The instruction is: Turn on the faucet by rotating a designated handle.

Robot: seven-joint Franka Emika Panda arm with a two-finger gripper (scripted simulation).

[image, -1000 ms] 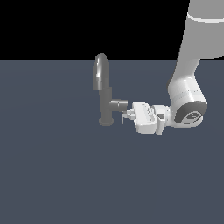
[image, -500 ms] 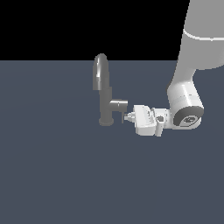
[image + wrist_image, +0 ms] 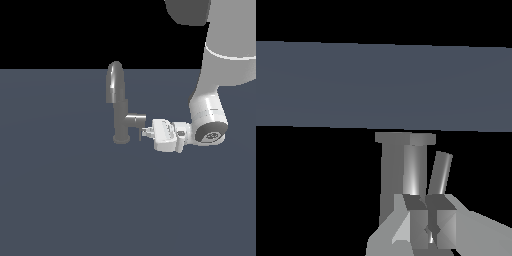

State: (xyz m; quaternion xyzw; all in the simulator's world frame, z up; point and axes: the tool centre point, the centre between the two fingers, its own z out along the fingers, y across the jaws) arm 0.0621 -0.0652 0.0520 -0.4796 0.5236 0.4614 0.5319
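Observation:
The grey faucet [image 3: 120,107] stands on its round base with the arched spout on top. A stubby cylinder [image 3: 135,120] branches off the column towards the exterior view's right. The handle [image 3: 140,134], a thin short lever, hangs just below the cylinder's end. My gripper [image 3: 146,132] reaches in level from the exterior view's right, its shut fingertips right against the lever. In the wrist view the two fingers [image 3: 415,220] are pressed together, and the lever [image 3: 440,172] slants up from behind one of them, beside the faucet column [image 3: 391,170]. Nothing is held between the fingers.
The faucet stands on a flat dark blue-grey floor [image 3: 75,200]. My white arm [image 3: 215,95] comes down at the exterior view's right.
The wrist has edged a little towards the faucet, while the gripper has stayed almost in place. The fingers have stayed shut by the handle.

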